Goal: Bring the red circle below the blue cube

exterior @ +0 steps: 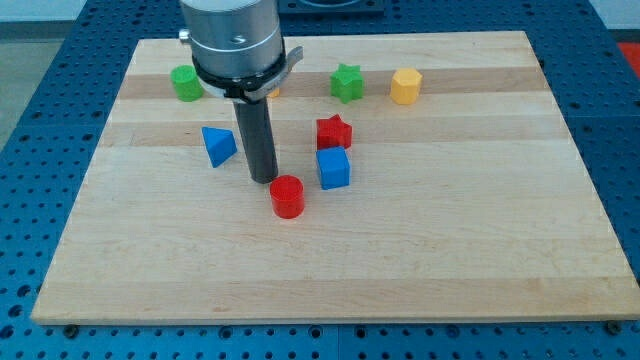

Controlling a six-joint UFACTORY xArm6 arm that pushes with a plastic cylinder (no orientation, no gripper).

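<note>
Here my tip [264, 180] stood on the wooden board [480, 270], just to the view's upper left of the red circle [287, 196], so close that whether the two touched could not be told. The arm carried no claw at all, only the straight dark rod, so there was nothing to be released or clenched.

Taking the blue cube [334, 168] as the landmark: the red circle lay to its lower left in the view, near it but with a narrow strip of bare wood between them, and it sat more to the cube's left than straight beneath it. The red star [334, 132] stood directly above the cube toward the view's top, its lower edge meeting or almost meeting the cube's top edge. The blue triangular block [218, 145] lay well to the cube's left and a little higher, beyond the rod. Farther toward the view's top from the cube ran a row of four: a green block [186, 83] far to the upper left, partly behind the arm's grey housing, a yellow-orange block mostly hidden behind the arm, a green star [347, 82] nearly straight above, and a yellow hexagonal block [405, 86] to the upper right.
</note>
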